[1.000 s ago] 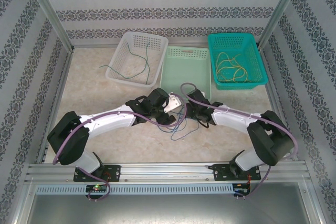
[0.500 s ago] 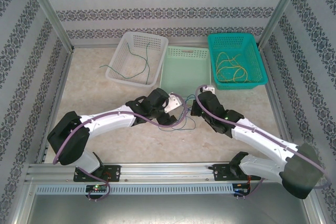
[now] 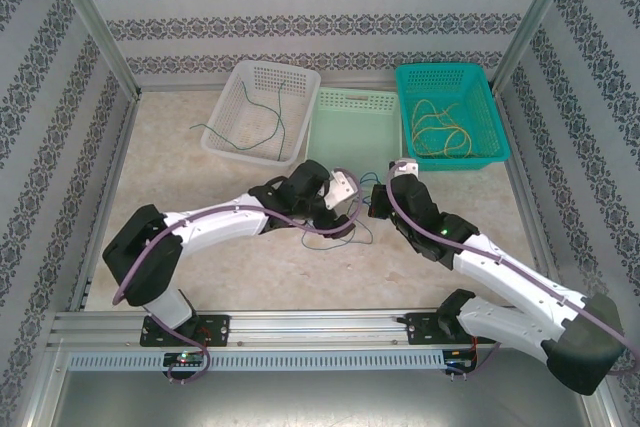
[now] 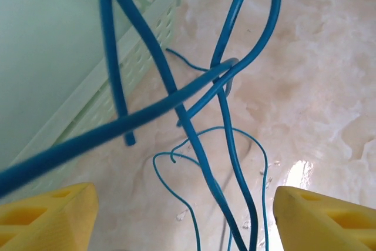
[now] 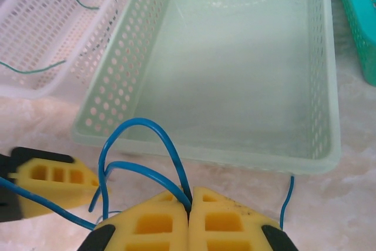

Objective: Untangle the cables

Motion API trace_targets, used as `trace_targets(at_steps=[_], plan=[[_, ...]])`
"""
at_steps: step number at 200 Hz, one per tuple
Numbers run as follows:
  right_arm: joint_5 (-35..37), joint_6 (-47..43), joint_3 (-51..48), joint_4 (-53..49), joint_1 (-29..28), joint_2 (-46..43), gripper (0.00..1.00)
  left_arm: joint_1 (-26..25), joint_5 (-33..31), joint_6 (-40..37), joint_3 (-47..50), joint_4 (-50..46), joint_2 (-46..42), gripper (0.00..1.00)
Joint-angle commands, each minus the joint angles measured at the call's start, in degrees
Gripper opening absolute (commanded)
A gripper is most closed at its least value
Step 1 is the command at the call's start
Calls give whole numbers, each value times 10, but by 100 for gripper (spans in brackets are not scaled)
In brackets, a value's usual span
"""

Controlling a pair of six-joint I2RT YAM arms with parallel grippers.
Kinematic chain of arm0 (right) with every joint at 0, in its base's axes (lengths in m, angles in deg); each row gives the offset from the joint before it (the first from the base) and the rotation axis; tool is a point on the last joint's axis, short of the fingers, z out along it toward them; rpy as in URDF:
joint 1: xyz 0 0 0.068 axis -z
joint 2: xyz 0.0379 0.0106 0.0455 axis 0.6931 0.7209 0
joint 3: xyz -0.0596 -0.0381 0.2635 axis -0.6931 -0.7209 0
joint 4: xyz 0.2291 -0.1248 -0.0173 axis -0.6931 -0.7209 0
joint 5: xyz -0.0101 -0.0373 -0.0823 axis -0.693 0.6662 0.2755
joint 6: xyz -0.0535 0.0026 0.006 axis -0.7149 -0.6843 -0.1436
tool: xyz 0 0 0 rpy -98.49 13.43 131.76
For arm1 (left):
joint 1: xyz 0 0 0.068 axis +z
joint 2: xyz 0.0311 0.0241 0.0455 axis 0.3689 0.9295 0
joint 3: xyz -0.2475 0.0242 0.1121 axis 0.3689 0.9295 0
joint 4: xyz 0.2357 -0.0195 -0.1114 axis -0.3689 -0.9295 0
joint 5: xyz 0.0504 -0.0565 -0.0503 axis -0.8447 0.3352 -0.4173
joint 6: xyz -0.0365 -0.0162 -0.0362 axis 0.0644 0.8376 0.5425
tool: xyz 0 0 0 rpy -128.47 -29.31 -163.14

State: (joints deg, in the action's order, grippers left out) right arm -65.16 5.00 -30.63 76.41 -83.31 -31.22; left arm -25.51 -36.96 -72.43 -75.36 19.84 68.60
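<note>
now your right gripper [image 5: 189,204], pinched shut on the blue cables [image 5: 141,121], has swung forward to the near wall of the pale green basket [image 5: 117,86], at the middle of the tabletop [image 3: 200,257]. your left gripper [image 4: 182,221] stands open, loose strands hanging between its jaws. they still cross, so separating isn't finished.

Bright, even light with soft shadows; a glare patch on the table [image 4: 299,174], nearest blue cable [image 4: 88,139] blurred.
</note>
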Motion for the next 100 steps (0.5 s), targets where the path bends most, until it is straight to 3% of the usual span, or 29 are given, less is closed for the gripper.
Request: trace_targets(at_steps=[1,19,43,57,100], plan=[[-7,12,-5,39,-12,-10,0,0,15,17,-31,1,18,76],[-12,2,-8,36,-17,-16,0,0,3,17,-46,-14,29,68],[-11,-9,-20,10,-17,-35,0,0,-17,23,-40,-6,24,32],[5,-8,-31,-15,-17,-55,0,1,-31,29,-25,9,13,18],[59,-6,-48,-129,-7,-107,0,7,-51,47,5,25,-10,15]])
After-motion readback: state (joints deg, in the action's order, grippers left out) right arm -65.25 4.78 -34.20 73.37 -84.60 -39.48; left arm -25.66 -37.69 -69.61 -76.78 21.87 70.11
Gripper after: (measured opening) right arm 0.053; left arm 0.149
